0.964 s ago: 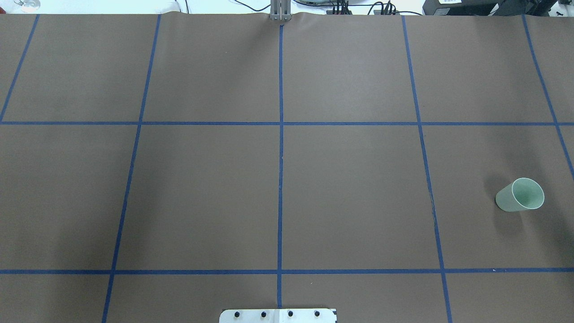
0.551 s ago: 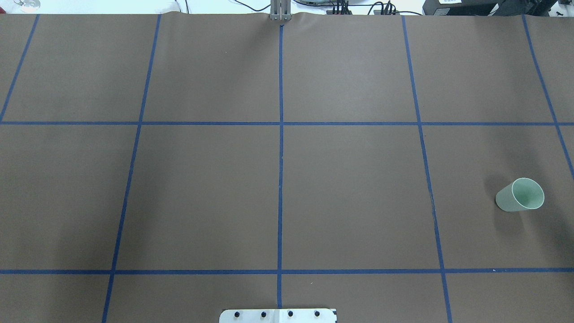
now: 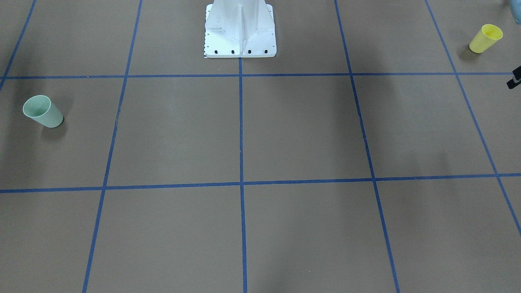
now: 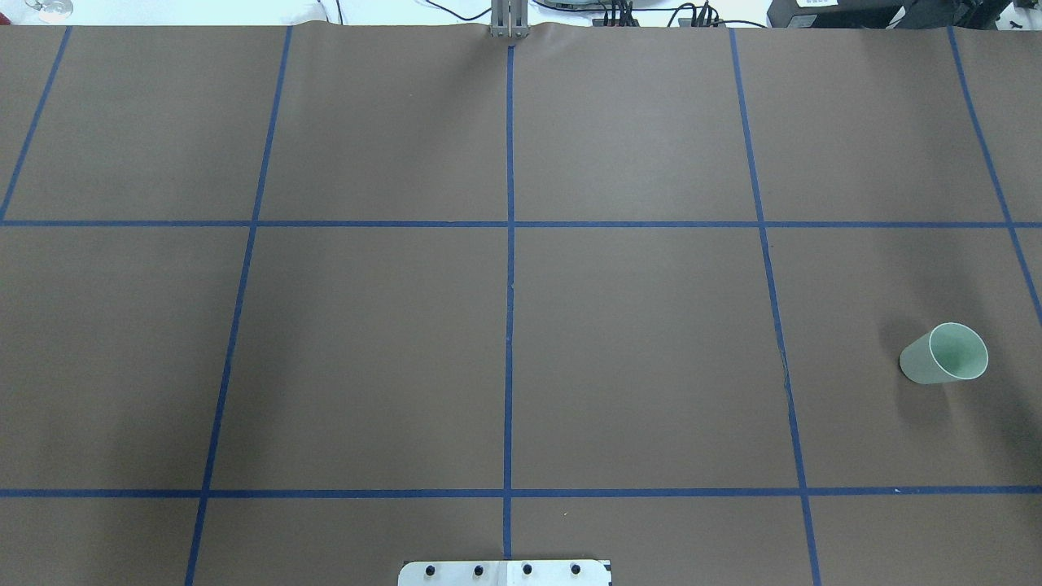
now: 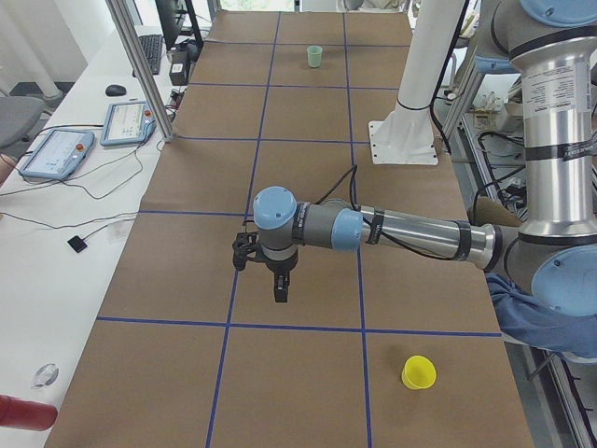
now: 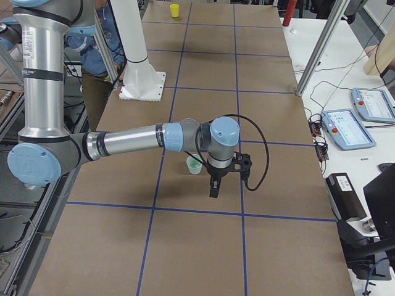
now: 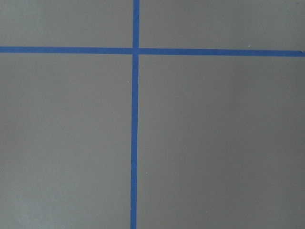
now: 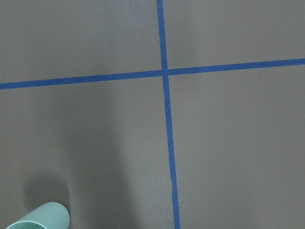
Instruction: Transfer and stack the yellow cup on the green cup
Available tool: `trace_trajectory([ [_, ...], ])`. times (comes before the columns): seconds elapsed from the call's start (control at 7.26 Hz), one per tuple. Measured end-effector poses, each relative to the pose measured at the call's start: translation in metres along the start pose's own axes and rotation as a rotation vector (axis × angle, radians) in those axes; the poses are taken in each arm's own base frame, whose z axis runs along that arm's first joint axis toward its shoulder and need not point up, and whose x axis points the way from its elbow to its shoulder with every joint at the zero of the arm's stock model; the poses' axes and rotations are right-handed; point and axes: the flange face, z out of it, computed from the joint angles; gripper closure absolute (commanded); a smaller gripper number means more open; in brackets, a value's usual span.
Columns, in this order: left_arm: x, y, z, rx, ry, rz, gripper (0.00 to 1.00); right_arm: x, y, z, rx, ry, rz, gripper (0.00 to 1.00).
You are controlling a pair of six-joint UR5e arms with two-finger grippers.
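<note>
**Cups well apart – neither one held**

The yellow cup (image 5: 418, 372) stands upright, mouth up, at the robot's left end of the table (image 4: 635, 350), alone. The left gripper (image 5: 280, 291) hangs pointing down over the blue tape grid (image 7: 134, 143), well apart from that cup. It shows only in the side view, its jaws wide open. The right gripper (image 6: 213, 187) also points down – jaws likewise wide open. The green cup (image 4: 944, 353) stands upright at the right end, seemingly just beside the right gripper, not in it.
</note>
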Motion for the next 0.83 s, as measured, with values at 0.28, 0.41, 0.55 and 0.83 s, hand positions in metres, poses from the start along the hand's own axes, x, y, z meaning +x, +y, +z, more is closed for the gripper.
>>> trace_trajectory([
  [0.28,0.017,-0.004,0.002,0.033,0.011,0.002,0.0,-0.003,0.0,0.001,-0.002,0.002,-0.007,0.0],
  [0.41,0.03,-0.006,0.01,0.033,0.016,-0.058,0.0,-0.005,-0.001,0.001,-0.002,0.002,-0.012,0.0],
  [0.55,0.046,-0.007,0.02,0.033,0.014,-0.154,0.0,-0.007,-0.001,0.0,0.0,0.003,-0.018,0.0],
  [0.83,0.077,-0.01,0.052,0.095,-0.102,-0.391,0.0,-0.013,-0.003,0.001,0.014,0.001,-0.044,0.0],
])
